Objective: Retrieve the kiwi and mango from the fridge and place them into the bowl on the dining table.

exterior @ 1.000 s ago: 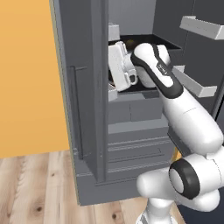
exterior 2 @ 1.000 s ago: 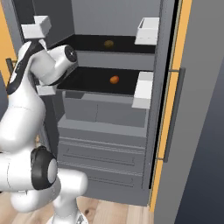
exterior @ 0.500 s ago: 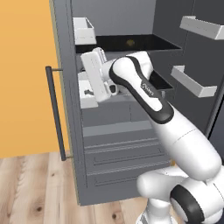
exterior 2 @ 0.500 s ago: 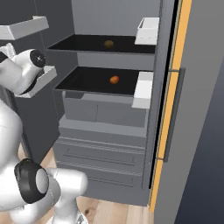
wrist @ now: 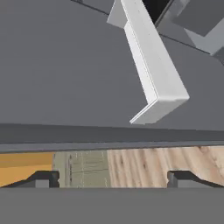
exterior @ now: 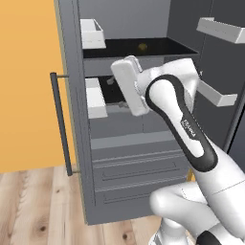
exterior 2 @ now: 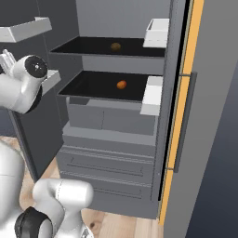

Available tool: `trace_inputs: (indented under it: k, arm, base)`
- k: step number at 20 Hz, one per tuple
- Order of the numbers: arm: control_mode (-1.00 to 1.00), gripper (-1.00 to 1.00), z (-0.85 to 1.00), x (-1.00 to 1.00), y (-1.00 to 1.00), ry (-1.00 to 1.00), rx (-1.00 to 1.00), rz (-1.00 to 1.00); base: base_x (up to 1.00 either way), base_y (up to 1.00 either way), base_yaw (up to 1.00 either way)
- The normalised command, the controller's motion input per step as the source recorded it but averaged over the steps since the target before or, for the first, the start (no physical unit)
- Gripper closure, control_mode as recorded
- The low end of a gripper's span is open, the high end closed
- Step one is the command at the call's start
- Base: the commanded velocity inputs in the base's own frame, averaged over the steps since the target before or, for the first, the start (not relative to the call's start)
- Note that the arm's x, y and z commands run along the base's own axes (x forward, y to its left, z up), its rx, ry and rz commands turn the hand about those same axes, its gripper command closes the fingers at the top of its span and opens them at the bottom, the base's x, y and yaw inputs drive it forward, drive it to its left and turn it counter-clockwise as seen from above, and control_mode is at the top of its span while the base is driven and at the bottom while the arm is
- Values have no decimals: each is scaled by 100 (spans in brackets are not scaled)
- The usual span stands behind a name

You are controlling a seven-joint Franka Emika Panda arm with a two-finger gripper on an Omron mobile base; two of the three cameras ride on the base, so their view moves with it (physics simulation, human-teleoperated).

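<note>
Two fruits are yet to be fetched, and both lie inside the open fridge (exterior 2: 116,135): the kiwi (exterior 2: 115,46) sits near the middle of the upper black shelf, the mango (exterior 2: 121,84) near the middle of the lower black shelf, towards its back. Neither has been touched, so by my reading only the door-opening is done; both picks and both trips to the bowl remain.

From the left base view, the arm rises from the lower right, bends at a dark elbow and carries its white hand across the fridge front, level with the lower shelf and beside the left door's white bin (exterior: 95,98). In the hand view, the gripper (wrist: 113,178) has its jaws spread wide with nothing between them, looking along the door's grey inner face past a white door bin (wrist: 153,70) towards the wooden floor (wrist: 166,162).
</note>
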Motion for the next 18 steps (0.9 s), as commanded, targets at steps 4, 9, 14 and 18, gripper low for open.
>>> trace_inputs:
  k: [4, 9, 14, 18]
  arm:
    - [-100, -100, 35, -76, -100, -19, -24, 0]
    - [-100, -100, 30, -82, -100, -25, -29, 1]
    - [-100, -100, 2, -87, -94, -23, -46, 8]
    - [-100, -100, 0, -72, -66, -18, -55, 10]
  base:
    - [0, 0, 0]
    - [0, 0, 0]
    - [0, 0, 0]
    - [0, 0, 0]
